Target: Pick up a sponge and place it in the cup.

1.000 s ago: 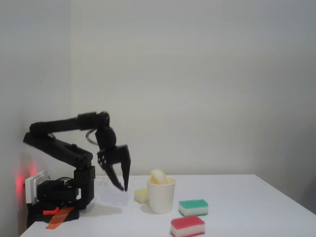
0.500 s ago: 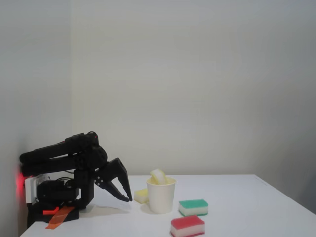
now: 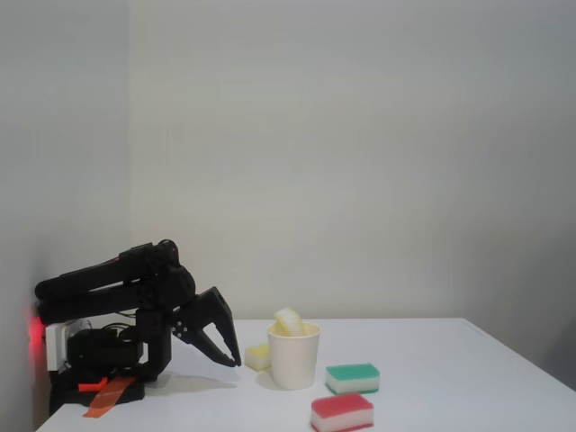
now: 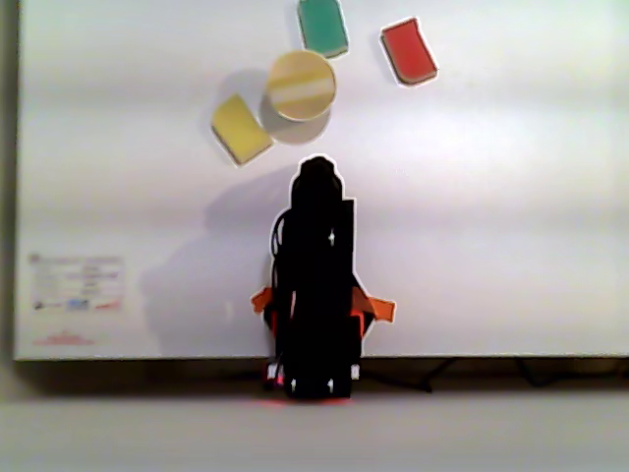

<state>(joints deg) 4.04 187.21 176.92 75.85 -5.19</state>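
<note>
The white paper cup (image 3: 294, 360) stands on the table, and the yellow-and-white sponge (image 3: 288, 320) sits in it on end, its top poking above the rim. From above, the other view shows the sponge (image 4: 301, 91) inside the cup's rim (image 4: 276, 71). My black gripper (image 3: 234, 362) hangs low over the table left of the cup and clear of it. Its fingertips meet, with nothing between them. The arm is folded back over its base. Seen from above, the gripper (image 4: 316, 165) points toward the cup.
A pale yellow sponge (image 3: 257, 356) lies just behind and left of the cup, close to my fingertips. A green-topped sponge (image 3: 352, 378) and a red-topped sponge (image 3: 342, 411) lie right of the cup. A label sheet (image 4: 77, 285) lies near the table edge.
One second ago the arm was raised with the gripper hanging open. It has since folded down and back toward its base, and the fingers have come together. The sponge has stayed in the cup.
</note>
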